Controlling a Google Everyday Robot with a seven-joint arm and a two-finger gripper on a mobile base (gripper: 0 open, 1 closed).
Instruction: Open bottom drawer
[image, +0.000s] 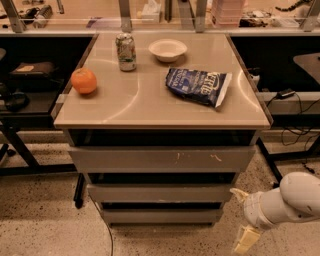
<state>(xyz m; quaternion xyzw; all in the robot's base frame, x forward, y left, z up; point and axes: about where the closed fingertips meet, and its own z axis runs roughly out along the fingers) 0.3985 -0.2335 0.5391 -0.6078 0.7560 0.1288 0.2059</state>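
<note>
Here, the tool (238, 219) sits low at the right, just beside the bottom drawer (161, 216), its two cream fingers spread apart with nothing between them.
The bottom drawer is the lowest and narrowest grey front under the counter (150, 107), set back beneath the middle drawer (160, 193) and the wide, scuffed top drawer (160, 159). An orange (83, 80), a can (126, 51), a white bowl (167, 49) and a blue chip bag (197, 86) rest on the counter.
</note>
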